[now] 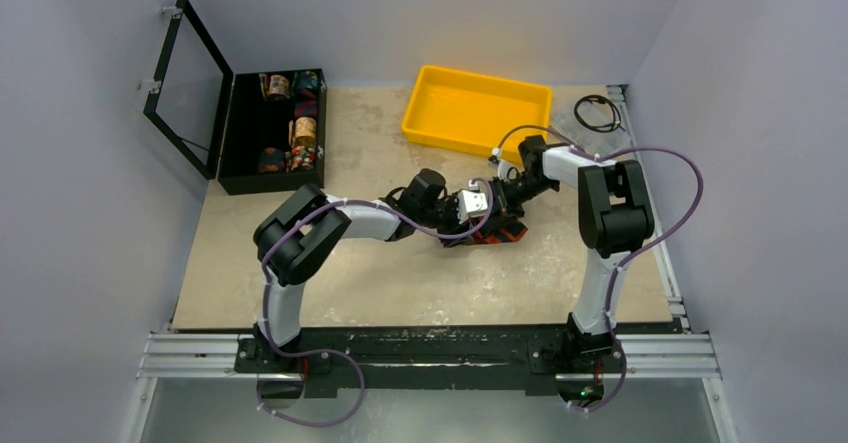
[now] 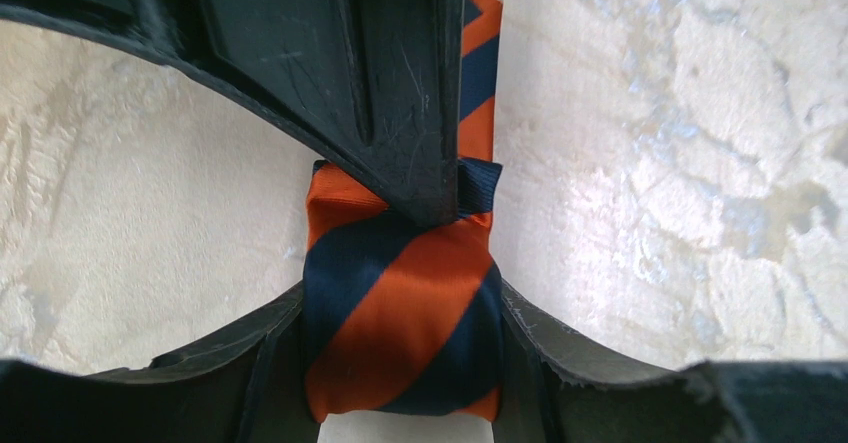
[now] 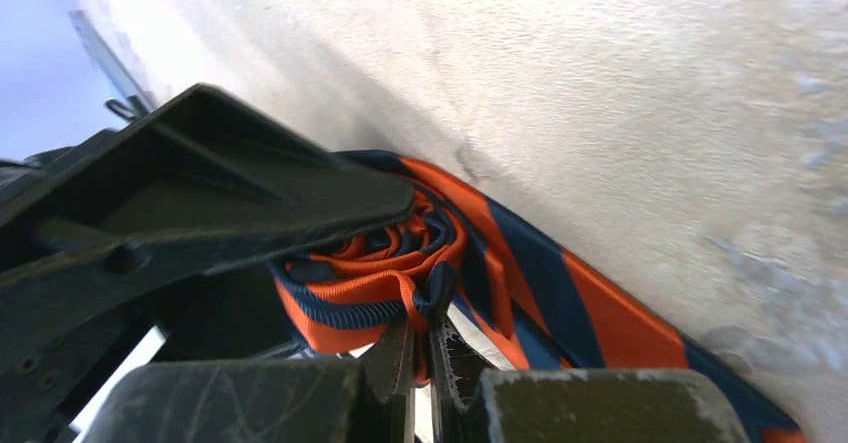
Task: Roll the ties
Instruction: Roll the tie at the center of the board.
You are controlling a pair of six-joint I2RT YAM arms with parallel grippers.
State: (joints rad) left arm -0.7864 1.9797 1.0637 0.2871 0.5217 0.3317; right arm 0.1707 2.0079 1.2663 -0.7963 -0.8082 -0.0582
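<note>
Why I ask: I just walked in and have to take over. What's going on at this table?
Both arms meet mid-table over a striped tie. The left gripper has its jaws against both sides of the rolled-up part, while the right gripper is shut on fabric at the coil's open side. A length of tie lies unrolled on the table, so the roll isn't finished.

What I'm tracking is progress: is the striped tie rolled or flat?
Partly rolled: the tie sits as a coil between the left gripper's fingers, spiral layers visible, but a flat tail trails across the table.
</note>
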